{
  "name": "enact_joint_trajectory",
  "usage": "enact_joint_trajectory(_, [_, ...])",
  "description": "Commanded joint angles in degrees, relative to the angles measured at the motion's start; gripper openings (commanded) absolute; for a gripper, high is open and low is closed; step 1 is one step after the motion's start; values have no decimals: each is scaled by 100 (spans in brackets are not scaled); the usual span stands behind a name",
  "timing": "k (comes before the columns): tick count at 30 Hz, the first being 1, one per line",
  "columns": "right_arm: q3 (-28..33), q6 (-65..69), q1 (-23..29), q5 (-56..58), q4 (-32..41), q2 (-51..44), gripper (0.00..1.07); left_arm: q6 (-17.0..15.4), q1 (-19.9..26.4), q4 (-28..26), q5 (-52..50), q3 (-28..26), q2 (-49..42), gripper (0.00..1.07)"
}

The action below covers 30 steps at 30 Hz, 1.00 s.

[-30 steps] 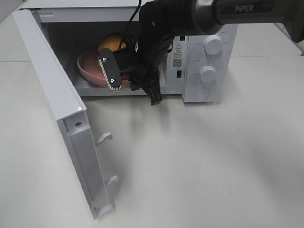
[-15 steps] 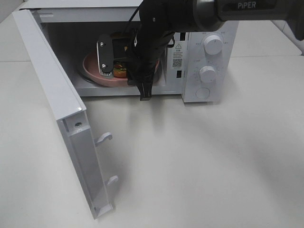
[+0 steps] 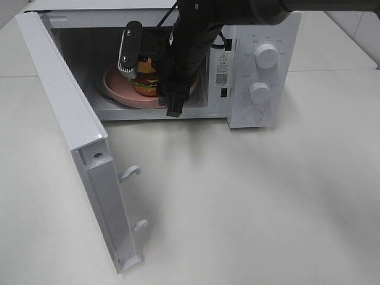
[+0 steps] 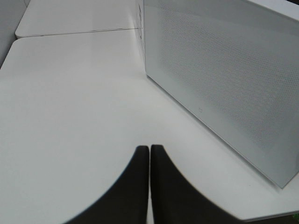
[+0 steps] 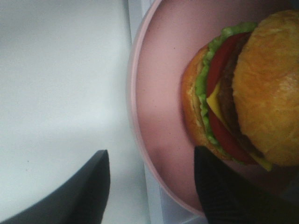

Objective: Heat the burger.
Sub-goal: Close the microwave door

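A: Exterior high?
B: The right gripper (image 3: 149, 81) was pinched on the round pink plate (image 3: 113, 89) a second ago. Now its jaws are spread. The plate lies flat inside the white microwave oven (image 3: 264, 89), with the golden-bun, lettuce-and-tomato burger (image 3: 144, 86) on it.
A: Left wrist?
B: The left gripper (image 4: 149, 186) has its fingers together and holds nothing. It sits beside the oven wall.
A: Right wrist?
B: The plate rim lies in the open gap, unclamped, and the burger (image 5: 243, 93) is just past one finger. It's delivered. Likely next: pull out, then shut the white door (image 3: 65, 113).

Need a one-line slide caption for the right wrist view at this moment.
Right gripper open, its fingers either side of the rim of the pink plate that holds the burger.
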Motion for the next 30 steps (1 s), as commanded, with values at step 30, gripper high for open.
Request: enact_joint_trajectory(30, [-23,4217,74,2429,332,-1261,68,-23,0,17,-46,11,-103,0])
